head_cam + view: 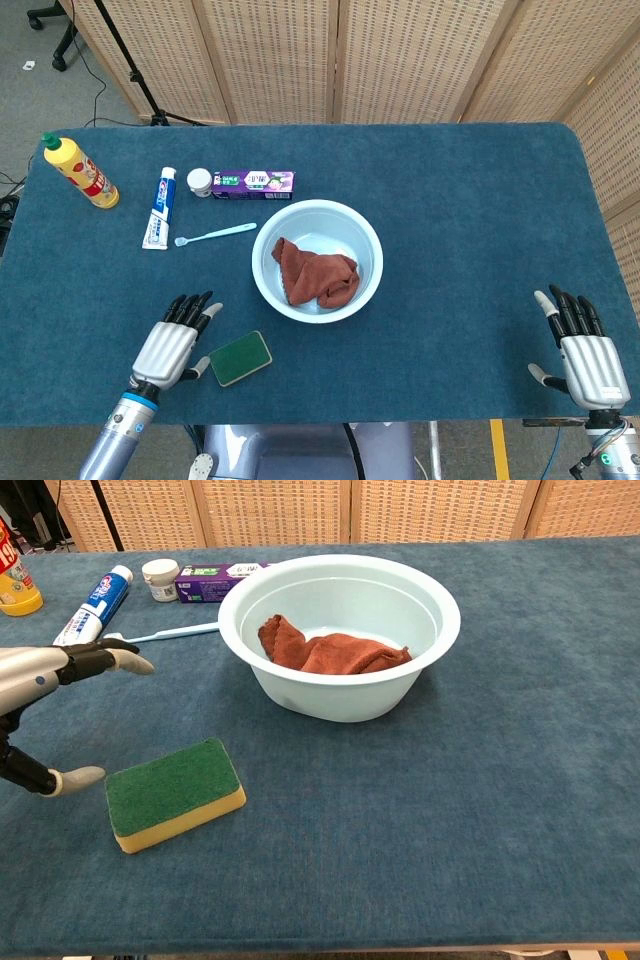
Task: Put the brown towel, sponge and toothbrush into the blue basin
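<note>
The brown towel lies crumpled inside the pale blue basin at the table's middle. A green-topped yellow sponge rests on the cloth near the front edge. A light blue toothbrush lies left of the basin. My left hand hovers open just left of the sponge, fingers spread, holding nothing. My right hand hovers open at the front right corner, seen only in the head view.
A toothpaste tube, a small white jar and a purple box lie behind the toothbrush. A yellow bottle stands at the far left.
</note>
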### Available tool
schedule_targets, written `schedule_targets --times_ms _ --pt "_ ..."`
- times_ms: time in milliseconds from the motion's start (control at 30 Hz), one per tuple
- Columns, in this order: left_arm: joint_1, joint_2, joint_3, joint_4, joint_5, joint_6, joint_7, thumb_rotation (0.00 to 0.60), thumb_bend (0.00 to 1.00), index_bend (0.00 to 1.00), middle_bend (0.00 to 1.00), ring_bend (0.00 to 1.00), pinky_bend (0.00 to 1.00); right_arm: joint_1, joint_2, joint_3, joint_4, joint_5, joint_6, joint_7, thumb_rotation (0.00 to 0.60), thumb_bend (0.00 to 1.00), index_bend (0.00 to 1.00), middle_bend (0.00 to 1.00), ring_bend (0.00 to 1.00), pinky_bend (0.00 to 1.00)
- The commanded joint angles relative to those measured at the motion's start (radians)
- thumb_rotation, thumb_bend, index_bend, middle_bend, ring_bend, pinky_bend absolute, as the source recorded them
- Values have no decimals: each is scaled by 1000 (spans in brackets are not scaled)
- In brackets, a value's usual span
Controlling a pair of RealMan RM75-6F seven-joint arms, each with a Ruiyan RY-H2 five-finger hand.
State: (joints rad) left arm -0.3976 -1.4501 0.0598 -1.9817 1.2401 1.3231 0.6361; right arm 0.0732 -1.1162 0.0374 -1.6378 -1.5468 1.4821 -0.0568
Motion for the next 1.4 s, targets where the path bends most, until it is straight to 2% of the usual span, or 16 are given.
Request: schedule_targets --times_ms 33,367,667,1400 --pt "1 -36 3 -13 -10 -8 23 600 280 108 0 0 0 0 0 0 0 -1 1 2 600 105 11 0 0 0" --pt "9 -107 -2 -35 7 10 74 600 275 108 0 0 0 1 3 1 2 0 -1 13 600 105 11 0 0 0" --pt "22 -133 13 -43 -5 12 108 600 271 107 0 0 17 0 3 0 2 -4 2 15 600 105 11 0 0 0" --pt "37 -202 8 55 -69 -20 111 600 258 108 0 0 50 -1 5 -3 2 -14 7 26 600 105 11 0 0 0"
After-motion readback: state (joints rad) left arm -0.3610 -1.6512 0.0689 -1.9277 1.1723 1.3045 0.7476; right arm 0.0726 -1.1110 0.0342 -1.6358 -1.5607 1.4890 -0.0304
